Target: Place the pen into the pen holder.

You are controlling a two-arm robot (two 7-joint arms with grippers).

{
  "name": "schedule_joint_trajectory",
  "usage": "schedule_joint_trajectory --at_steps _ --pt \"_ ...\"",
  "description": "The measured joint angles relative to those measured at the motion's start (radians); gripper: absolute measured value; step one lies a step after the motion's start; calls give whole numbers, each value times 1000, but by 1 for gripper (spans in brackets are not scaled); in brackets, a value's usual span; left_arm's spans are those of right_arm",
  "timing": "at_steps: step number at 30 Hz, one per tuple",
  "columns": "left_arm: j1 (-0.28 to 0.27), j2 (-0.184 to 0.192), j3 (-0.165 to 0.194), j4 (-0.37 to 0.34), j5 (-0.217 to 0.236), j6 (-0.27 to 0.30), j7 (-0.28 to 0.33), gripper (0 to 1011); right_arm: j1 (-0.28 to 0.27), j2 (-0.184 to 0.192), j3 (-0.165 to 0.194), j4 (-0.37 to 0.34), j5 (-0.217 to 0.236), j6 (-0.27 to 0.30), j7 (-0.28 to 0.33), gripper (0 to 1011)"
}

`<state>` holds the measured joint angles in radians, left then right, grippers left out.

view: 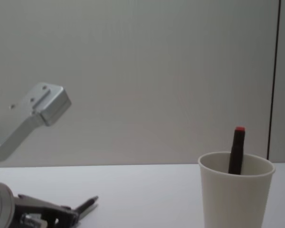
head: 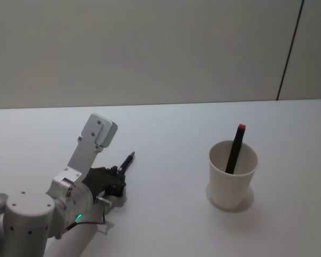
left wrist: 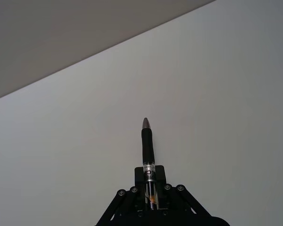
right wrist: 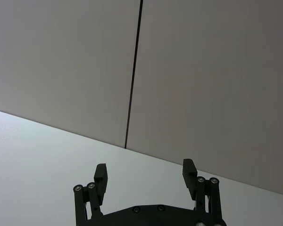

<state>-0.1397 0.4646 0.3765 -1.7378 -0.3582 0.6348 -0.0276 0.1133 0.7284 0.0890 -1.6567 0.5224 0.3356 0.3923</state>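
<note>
One pen [left wrist: 147, 149] is clamped in the left gripper [left wrist: 150, 184]; the right gripper [right wrist: 145, 168] stands open.

A: What sort of place is this?
B: From my remote station I see what looks like a lab or test room: a plain white counter [head: 176, 128], a blank pale wall [head: 150, 48] of flat panels behind it, one dark vertical seam [head: 290, 51] between panels.
</note>
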Motion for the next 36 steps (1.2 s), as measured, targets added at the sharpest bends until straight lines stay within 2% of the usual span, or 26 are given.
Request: schedule_joint_trajectory --at_steps 9,23,27,30,36 --pt "9 8 -10 -22 32 -79 38 132 0 0 0 0 0 0 0 1001" --pt "15 13 -29 -44 88 -250 79 132 0 0 0 -1 1 0 1 1002" --pt "12 9 -34 -46 107 -316 86 132 3 -1 -2 -8 12 0 12 1002" --pt "9 6 -36 -46 116 -346 87 132 6 -2 -3 -13 22 1 22 1002" --pt "-5 -6 -41 -38 143 -431 89 132 14 -5 -8 -37 59 9 58 1002"
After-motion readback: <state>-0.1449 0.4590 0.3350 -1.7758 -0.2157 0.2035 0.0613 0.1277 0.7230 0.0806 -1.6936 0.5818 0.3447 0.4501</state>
